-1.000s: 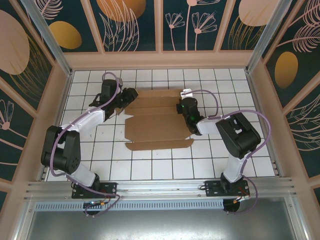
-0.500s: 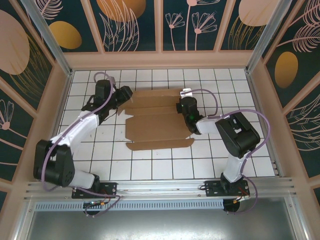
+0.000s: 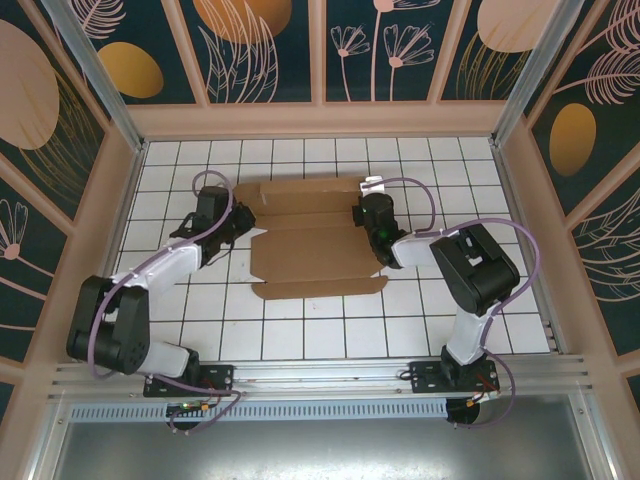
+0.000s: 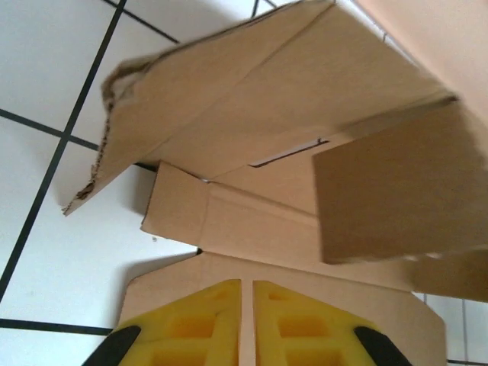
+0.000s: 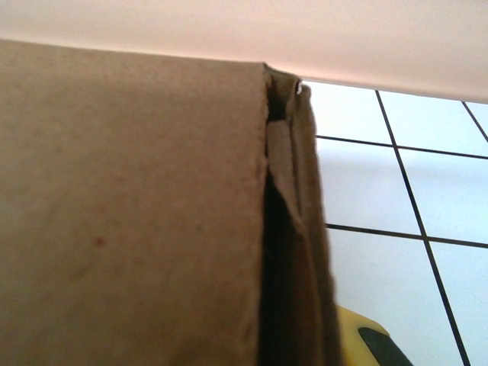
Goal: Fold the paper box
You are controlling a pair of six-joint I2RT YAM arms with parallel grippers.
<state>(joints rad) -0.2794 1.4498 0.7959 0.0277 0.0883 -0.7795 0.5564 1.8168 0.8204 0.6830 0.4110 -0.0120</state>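
Brown cardboard, the paper box (image 3: 315, 240) lay mostly flat on the tiled worktop (image 3: 300, 330). Its left flap (image 4: 305, 271) sat under the left claw (image 4: 245, 320), which was closed with pads (image 4: 191, 335) almost touching. The right claw (image 3: 362, 210) pinched the box's right wall.

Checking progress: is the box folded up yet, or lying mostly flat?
Mostly flat. From above, the box lies spread out, panels and creases showing; at its left end a flap is raised.

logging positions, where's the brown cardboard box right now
Top view: the brown cardboard box lies mid-table on the white tiles, with the left gripper at its left edge and the right gripper near its far right corner.
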